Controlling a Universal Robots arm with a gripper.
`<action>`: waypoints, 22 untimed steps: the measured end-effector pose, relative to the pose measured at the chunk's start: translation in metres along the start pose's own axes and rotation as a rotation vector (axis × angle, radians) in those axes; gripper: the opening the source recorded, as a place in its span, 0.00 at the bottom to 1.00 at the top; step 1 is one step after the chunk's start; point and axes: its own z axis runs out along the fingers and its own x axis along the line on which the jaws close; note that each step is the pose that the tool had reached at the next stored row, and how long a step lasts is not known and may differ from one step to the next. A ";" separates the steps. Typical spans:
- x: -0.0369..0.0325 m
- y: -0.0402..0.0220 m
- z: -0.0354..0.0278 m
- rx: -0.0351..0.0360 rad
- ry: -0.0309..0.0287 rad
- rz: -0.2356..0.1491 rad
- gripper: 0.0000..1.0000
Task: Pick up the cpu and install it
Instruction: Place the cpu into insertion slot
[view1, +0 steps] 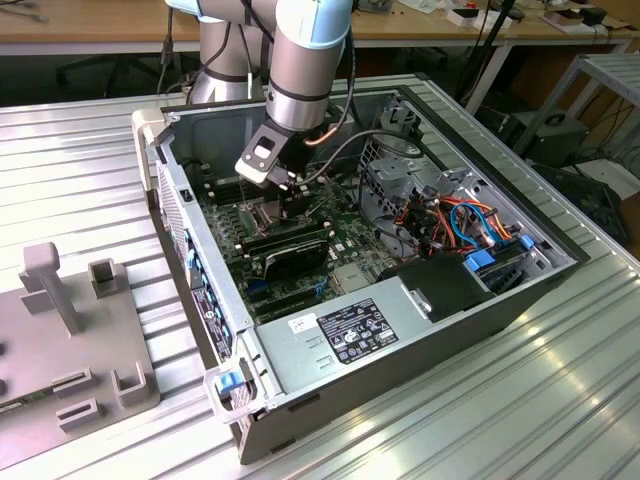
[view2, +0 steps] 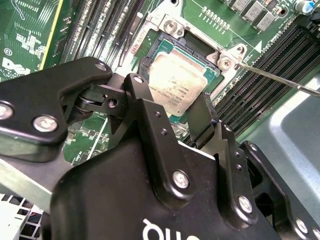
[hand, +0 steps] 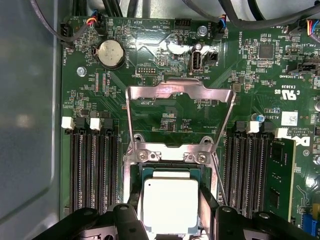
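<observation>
Grey metal caps the cpu (hand: 170, 205), lying in the socket (hand: 170, 169) on the motherboard (hand: 100, 95). The tool (view2: 176, 92) is narrowed against two opposite edges. It looks thin, stiff, light, probably fragile underneath; those bare edges suit gripping.

One cpu (hand: 170, 205), one socket frame (hand: 180, 92), one coin battery (hand: 111, 54), one motherboard (hand: 100, 85), one case (view1: 480, 340), one arm (view1: 305, 70)
</observation>
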 end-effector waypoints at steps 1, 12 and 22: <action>0.0000 0.0000 0.0002 0.0001 -0.0001 0.000 0.55; 0.0000 0.0000 0.0009 0.0000 -0.0002 0.000 0.55; 0.0000 0.0000 0.0015 0.0000 -0.0001 0.000 0.55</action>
